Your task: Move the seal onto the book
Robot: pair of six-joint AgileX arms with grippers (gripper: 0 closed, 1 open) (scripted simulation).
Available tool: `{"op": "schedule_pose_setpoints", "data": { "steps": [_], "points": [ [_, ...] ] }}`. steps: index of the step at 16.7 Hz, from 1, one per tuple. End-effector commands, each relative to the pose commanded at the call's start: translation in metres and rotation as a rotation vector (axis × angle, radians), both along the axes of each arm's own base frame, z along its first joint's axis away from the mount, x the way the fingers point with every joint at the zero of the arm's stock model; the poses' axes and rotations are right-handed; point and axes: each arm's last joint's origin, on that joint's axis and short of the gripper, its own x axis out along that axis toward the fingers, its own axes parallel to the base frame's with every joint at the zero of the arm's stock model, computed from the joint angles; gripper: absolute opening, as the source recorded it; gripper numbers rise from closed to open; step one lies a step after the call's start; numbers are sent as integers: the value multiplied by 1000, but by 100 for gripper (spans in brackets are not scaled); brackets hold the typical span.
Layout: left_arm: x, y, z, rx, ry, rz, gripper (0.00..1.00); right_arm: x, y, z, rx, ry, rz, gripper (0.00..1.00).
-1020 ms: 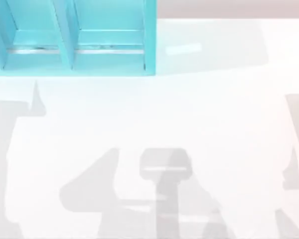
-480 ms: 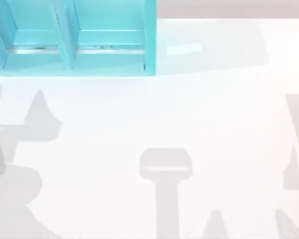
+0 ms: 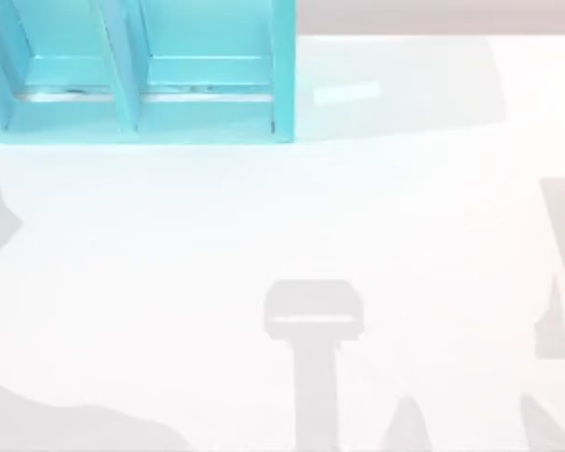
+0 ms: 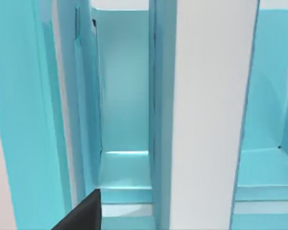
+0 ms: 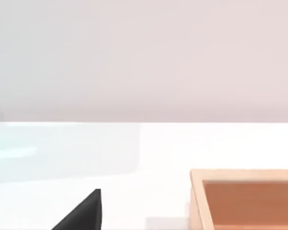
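Observation:
The seal and the book are out of view. In the left wrist view a black part of my left gripper [image 4: 84,213] sits close in front of the teal shelf unit [image 4: 125,96], facing one of its upright compartments. In the right wrist view a black part of my right gripper [image 5: 84,211] hangs low over the white table [image 5: 134,191], with a wooden box [image 5: 245,196] just beyond it.
The teal shelf unit [image 3: 282,75] stands at the back left of the white table [image 3: 405,235] in the top view. Grey shadows lie along the table's left, front and right edges.
The large shadows over the table's left and front have slid leftward and shrunk to the left edge and front-left corner. The shadows in the middle and at the right have stayed put.

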Motion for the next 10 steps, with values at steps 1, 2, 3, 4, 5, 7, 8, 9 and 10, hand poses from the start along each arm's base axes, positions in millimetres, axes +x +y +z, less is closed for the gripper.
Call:
{"op": "schedule_pose_setpoints", "data": {
  "steps": [1,2,3,4,5,7,8,9,10],
  "points": [
    [0,0,0,0,0,0,100,0,0,0,0,0,0,100],
    [0,0,0,0,0,0,100,0,0,0,0,0,0,100],
    [0,0,0,0,0,0,100,0,0,0,0,0,0,100],
    [0,-2,0,-3,4,-3,100,0,0,0,0,0,0,100],
    [1,-2,0,-2,4,-3,100,0,0,0,0,0,0,100],
    [9,-1,-1,-1,2,-1,100,0,0,0,0,0,0,100],
    [16,0,-1,0,1,0,100,0,0,0,0,0,0,100],
    [25,1,-2,0,1,0,100,0,0,0,0,0,0,100],
    [35,1,-2,0,0,0,100,0,0,0,0,0,0,100]
  ]
}}
